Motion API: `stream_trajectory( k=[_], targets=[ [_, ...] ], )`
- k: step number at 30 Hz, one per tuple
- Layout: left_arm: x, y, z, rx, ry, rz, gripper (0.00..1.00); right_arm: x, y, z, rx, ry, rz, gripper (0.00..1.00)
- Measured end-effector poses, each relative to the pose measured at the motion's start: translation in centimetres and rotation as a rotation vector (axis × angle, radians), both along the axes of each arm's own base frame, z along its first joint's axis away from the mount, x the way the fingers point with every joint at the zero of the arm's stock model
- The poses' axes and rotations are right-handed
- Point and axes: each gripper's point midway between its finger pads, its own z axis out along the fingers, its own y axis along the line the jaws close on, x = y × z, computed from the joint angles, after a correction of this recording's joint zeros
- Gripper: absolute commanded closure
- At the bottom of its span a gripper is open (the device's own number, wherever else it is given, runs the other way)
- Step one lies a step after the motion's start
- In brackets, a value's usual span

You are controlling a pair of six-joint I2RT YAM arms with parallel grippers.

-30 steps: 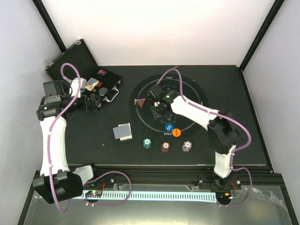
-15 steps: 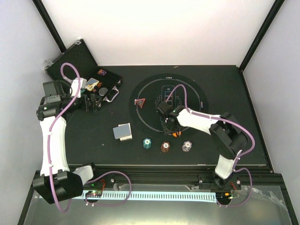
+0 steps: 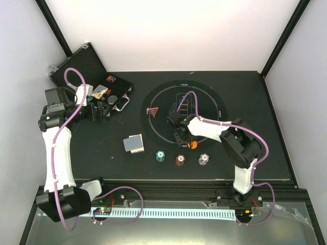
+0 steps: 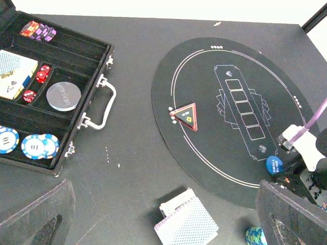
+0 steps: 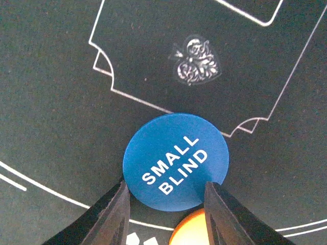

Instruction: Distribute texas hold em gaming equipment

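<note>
Black tabletop (image 3: 102, 163) half dealt, striped round chips (image 4: 31, 145) still cased; right pincer (image 5: 166, 185) half-narrow astride flat blue disc (image 5: 175, 153) at round black mat's (image 4: 204, 153) 6 o'clock, grip unclear; left pincer (image 4: 164, 204) wide.

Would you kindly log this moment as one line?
right fingers: open, straddling blue SMALL BLIND disc | left fingers: open, near chip case

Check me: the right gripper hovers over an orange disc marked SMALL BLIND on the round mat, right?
No: the SMALL BLIND disc under the right gripper is blue, not orange, as the right wrist view shows. It does lie on the round mat.
</note>
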Motion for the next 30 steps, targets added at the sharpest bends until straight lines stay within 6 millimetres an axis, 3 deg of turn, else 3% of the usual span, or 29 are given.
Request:
stream_trajectory(
  k=[5,11,16,22,28,30],
  targets=[
    [-0.1,0.1,0.2,-0.002,0.003,0.004,0.01,1.9,0.1,0.1,-0.004,-0.016,-0.014,0.63],
    [-0.2,0.1,0.2,-0.003,0.005,0.006,0.01,6.6,-0.7,0.3,-0.003,-0.057,-0.076,0.67],
    [-0.1,0.3,0.1,-0.005,0.011,0.011,0.01,11.8,-1.0,0.4,0.016,-0.086,-0.13,0.71],
    [0.3,0.4,-0.7,-0.013,0.039,0.001,0.01,19.6,-0.8,0.3,0.088,-0.144,-0.2,0.72],
    [0.6,0.4,-1.3,-0.002,0.047,-0.015,0.01,25.0,-0.3,0.4,0.153,-0.173,-0.22,0.72],
    [0.7,0.5,-1.5,-0.003,0.055,-0.017,0.01,26.3,-0.2,0.7,0.167,-0.189,-0.22,0.66]
  ],
)
